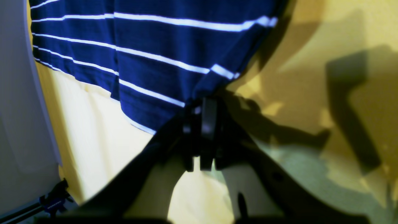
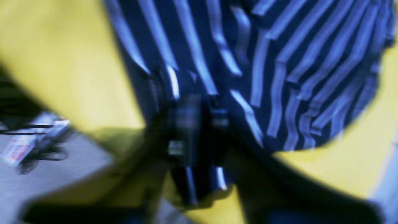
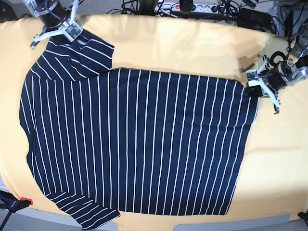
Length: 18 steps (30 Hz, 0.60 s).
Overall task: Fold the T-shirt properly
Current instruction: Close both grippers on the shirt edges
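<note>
One tool grips the T-shirt [image 3: 134, 144], spread flat on the yellow-covered bench [image 3: 192, 43]. Left tool [image 1: 202, 107] pinches its hem corner. Right tool [image 2: 192, 105] is opening at a sleeve edge.

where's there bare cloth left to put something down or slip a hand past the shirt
Free yellow cloth runs along the far edge, between the right gripper and the left gripper, and down the side past the T-shirt hem below the left gripper. The near edge and the collar side are crowded: the shirt nearly reaches the cloth's edge.
</note>
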Each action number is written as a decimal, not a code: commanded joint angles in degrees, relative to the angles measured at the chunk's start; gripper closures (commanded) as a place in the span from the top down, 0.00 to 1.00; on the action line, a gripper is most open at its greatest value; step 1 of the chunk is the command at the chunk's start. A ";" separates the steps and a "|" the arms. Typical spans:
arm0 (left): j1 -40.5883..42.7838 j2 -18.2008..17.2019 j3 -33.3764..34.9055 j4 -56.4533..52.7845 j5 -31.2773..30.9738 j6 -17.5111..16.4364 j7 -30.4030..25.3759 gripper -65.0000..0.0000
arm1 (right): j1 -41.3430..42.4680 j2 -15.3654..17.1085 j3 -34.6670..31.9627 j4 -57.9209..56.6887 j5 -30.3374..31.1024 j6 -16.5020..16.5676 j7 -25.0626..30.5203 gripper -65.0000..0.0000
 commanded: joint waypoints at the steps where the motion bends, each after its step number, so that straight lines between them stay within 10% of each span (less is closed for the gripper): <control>1: -0.81 -1.44 -0.55 0.63 -0.31 1.11 -0.22 0.00 | -0.37 0.52 0.26 0.98 0.98 0.13 0.81 0.43; 3: -0.81 -1.44 -0.55 0.63 -0.31 1.11 -0.22 0.00 | -0.35 0.52 0.26 0.98 3.08 1.01 0.85 0.57; 18: -0.81 -1.44 -0.55 0.63 -0.31 1.11 -0.22 0.00 | -0.17 0.50 0.13 -5.75 6.88 3.19 2.82 0.58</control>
